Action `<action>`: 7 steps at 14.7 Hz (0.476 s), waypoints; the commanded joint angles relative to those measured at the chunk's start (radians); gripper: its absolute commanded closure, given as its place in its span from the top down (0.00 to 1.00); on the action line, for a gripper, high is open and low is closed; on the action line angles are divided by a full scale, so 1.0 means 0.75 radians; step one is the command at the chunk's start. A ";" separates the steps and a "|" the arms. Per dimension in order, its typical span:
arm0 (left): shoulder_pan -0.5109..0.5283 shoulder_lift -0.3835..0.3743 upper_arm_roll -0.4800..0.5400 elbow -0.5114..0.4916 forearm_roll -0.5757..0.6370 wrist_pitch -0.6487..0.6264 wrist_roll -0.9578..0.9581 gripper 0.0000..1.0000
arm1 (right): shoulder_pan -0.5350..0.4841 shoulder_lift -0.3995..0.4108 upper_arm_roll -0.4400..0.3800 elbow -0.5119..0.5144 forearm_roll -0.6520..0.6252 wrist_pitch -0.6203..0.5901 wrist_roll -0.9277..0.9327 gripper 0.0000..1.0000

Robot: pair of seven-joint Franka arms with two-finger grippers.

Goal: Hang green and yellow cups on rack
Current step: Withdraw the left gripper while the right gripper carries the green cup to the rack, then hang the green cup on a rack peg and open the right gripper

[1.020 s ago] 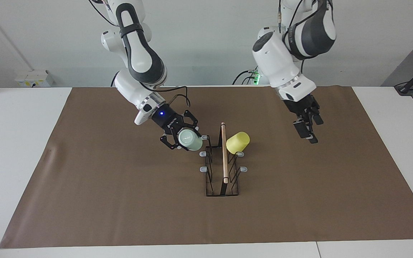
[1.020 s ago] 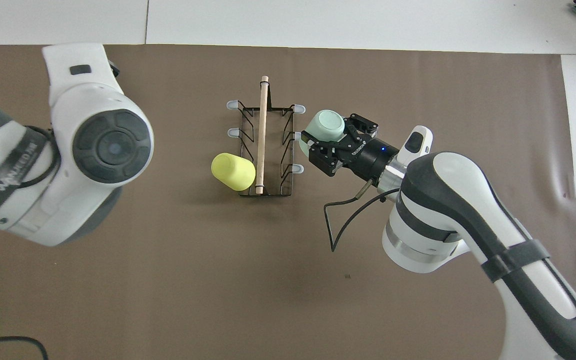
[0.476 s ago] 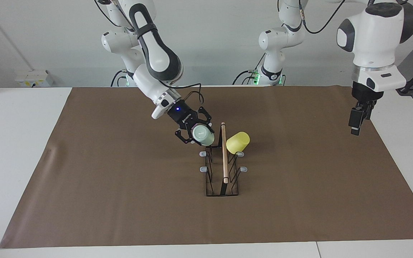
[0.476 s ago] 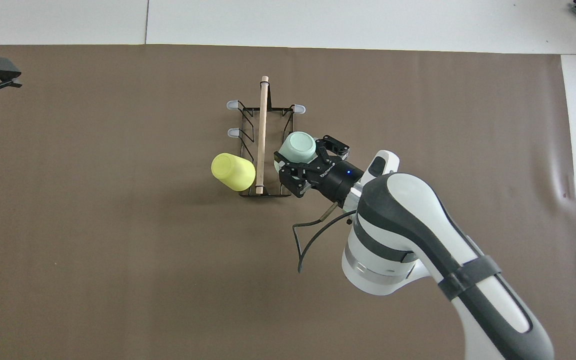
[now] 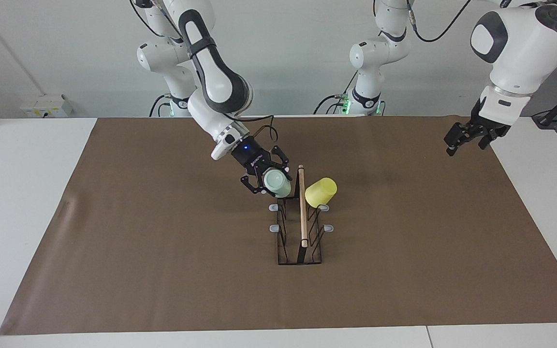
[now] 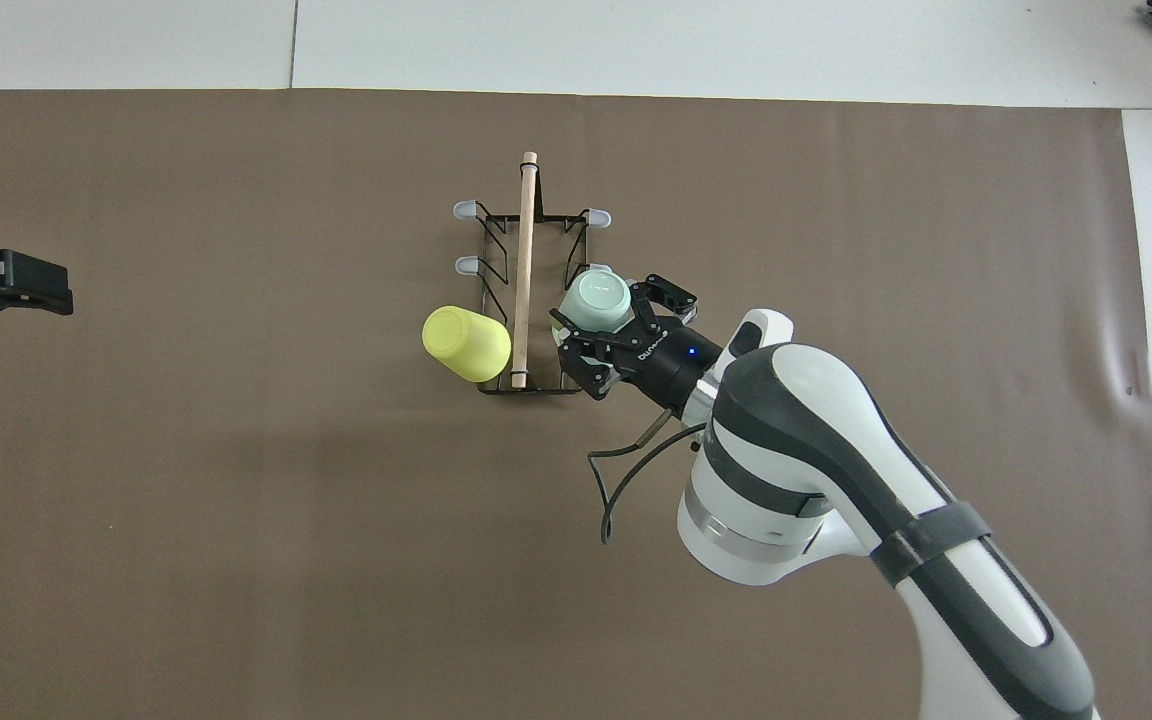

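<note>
Right tool (image 5: pixel 268 181) clamped on green cup (image 5: pixel 277 183), moved in from beside the rack (image 5: pixel 300 227) to its robot-end pegs. Yellow cup (image 5: pixel 321 192) unchanged, hung on the peg toward the left arm's end. Left tool (image 5: pixel 457 140) wide, swung out to the desk's edge.

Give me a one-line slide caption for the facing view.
Right gripper brings the green cup to the rack, where the yellow cup hangs; left gripper moves, open.
</note>
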 commanded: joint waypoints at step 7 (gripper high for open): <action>-0.433 -0.062 0.355 -0.030 -0.114 -0.114 0.091 1.00 | -0.022 0.048 0.011 -0.042 0.247 -0.014 -0.284 0.00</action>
